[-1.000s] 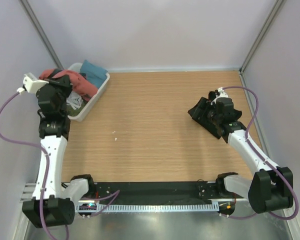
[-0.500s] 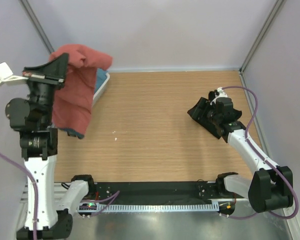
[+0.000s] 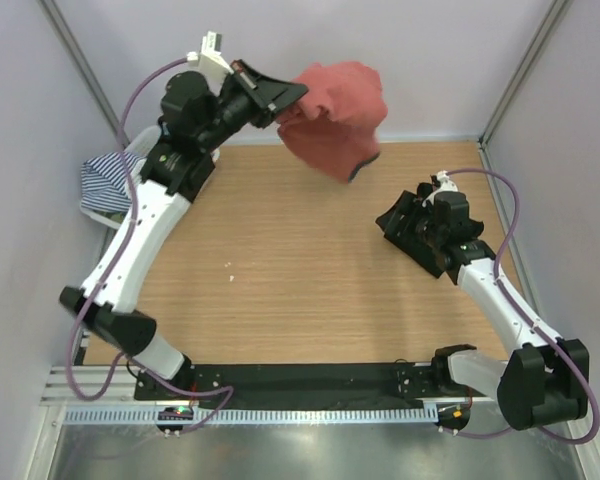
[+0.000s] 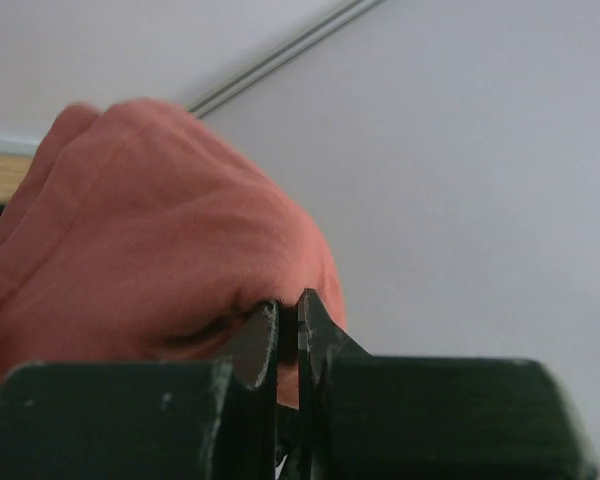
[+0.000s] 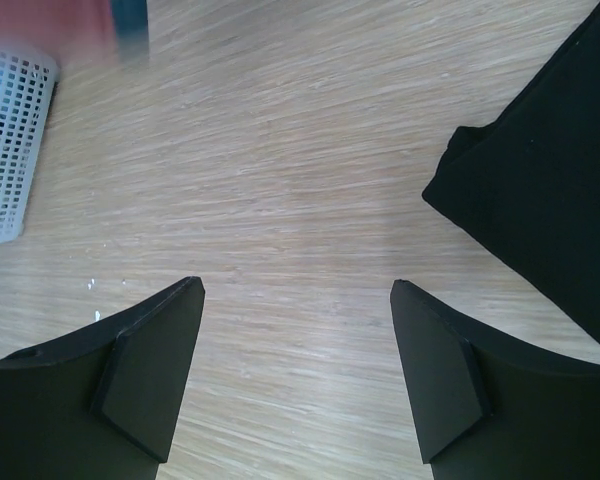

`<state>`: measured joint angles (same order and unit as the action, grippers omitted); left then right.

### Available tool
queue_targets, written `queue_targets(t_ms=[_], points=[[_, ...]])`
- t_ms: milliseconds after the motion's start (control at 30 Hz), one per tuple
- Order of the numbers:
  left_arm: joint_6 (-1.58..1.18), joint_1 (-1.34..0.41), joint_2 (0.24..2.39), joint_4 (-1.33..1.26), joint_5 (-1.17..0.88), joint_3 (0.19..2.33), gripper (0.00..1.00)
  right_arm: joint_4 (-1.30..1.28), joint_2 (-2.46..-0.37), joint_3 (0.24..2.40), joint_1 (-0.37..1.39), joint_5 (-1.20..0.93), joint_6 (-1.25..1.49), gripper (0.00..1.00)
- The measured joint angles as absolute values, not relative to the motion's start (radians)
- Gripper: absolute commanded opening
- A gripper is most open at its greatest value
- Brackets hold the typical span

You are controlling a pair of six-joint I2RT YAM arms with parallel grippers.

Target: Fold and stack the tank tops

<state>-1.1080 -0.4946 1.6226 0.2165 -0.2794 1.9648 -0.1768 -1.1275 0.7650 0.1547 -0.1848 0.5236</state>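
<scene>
We swing the rust-red tank top [image 3: 332, 118] over the desk [image 3: 300, 270]
Our left claw [image 4: 288, 312] is pinched tight on its bunched edge, holding it above the far side. Our right claw [image 5: 295, 290] gapes empty just beside the black tank top [image 5: 550, 200]. With so small a bite, the cloth may slip or land crumpled.

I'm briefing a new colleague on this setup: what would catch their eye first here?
The rust-red cloth tank top hangs in mid-air over the far side of the wooden table, pinched in the shut left gripper. On the table's right side lies a black cloth tank top, with the open right gripper beside it over bare wood.
</scene>
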Motion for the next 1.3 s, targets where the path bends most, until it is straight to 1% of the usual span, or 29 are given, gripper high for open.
queue_targets(t_ms=[33, 100, 133, 167, 200, 233, 267, 367, 433, 467, 500, 533, 567, 600, 633, 700, 733, 933, 1133, 1300], points=[[-1.093, -0.489, 1.588, 0.220, -0.276, 1.938, 0.06, -0.183, -1.121, 0.765, 0.155, -0.183, 0.524, 0.82], [-1.072, -0.474, 1.467, 0.223, -0.270, 1.808, 0.07, -0.190, -1.110, 0.765, 0.155, -0.182, 0.524, 0.82], [-1.059, -0.463, 1.375, 0.198, -0.265, 1.688, 0.15, -0.192, -1.104, 0.765, 0.155, -0.181, 0.524, 0.82], [-1.047, -0.454, 1.283, 0.212, -0.262, 1.576, 0.18, -0.193, -1.098, 0.765, 0.155, -0.181, 0.525, 0.82], [-1.037, -0.447, 1.199, 0.208, -0.256, 1.459, 0.28, -0.196, -1.093, 0.765, 0.155, -0.181, 0.525, 0.82], [-1.029, -0.443, 1.117, 0.182, -0.248, 1.332, 0.72, -0.196, -1.088, 0.764, 0.155, -0.179, 0.525, 0.82], [-1.019, -0.443, 1.030, 0.179, -0.241, 1.206, 0.99, -0.198, -1.082, 0.762, 0.155, -0.177, 0.524, 0.82], [-1.008, -0.445, 0.859, 0.257, -0.208, 0.921, 1.00, -0.215, -1.065, 0.761, 0.155, -0.166, 0.520, 0.82], [-0.970, -0.445, 0.805, 0.387, -0.167, 0.812, 1.00, -0.218, -1.065, 0.761, 0.155, -0.163, 0.516, 0.81], [-0.951, -0.445, 0.804, 0.440, -0.152, 0.801, 1.00, -0.219, -1.069, 0.761, 0.155, -0.163, 0.515, 0.81], [-0.925, -0.445, 0.803, 0.498, -0.136, 0.801, 1.00, -0.220, -1.074, 0.761, 0.156, -0.163, 0.513, 0.78], [-0.900, -0.445, 0.802, 0.542, -0.118, 0.811, 1.00, -0.220, -1.084, 0.762, 0.159, -0.159, 0.509, 0.74], [-0.874, -0.445, 0.804, 0.583, -0.104, 0.833, 1.00, -0.231, -1.105, 0.767, 0.166, -0.148, 0.503, 0.72], [-0.849, -0.445, 0.809, 0.623, -0.095, 0.863, 1.00, -0.245, -1.136, 0.780, 0.176, -0.138, 0.498, 0.71], [-0.826, -0.445, 0.816, 0.645, -0.087, 0.895, 1.00, -0.262, -1.182, 0.800, 0.189, -0.126, 0.492, 0.67], [-0.793, -0.445, 0.835, 0.665, -0.078, 0.945, 0.98, -0.287, -1.284, 0.839, 0.218, -0.093, 0.477, 0.63], [-0.772, -0.445, 0.852, 0.666, -0.074, 0.965, 0.97, -0.298, -1.330, 0.854, 0.234, -0.077, 0.472, 0.59], [-0.712, -0.455, 0.979, 0.670, -0.060, 0.965, 0.95, -0.335, -1.492, 0.888, 0.300, 0.002, 0.464, 0.51], [-0.693, -0.465, 1.066, 0.663, -0.054, 0.885, 0.94, -0.340, -1.611, 0.925, 0.305, 0.102, 0.464, 0.44], [-0.710, -0.464, 1.075, 0.598, -0.044, 0.817, 0.92, -0.367, -1.647, 0.928, 0.295, 0.218, 0.464, 0.43]])
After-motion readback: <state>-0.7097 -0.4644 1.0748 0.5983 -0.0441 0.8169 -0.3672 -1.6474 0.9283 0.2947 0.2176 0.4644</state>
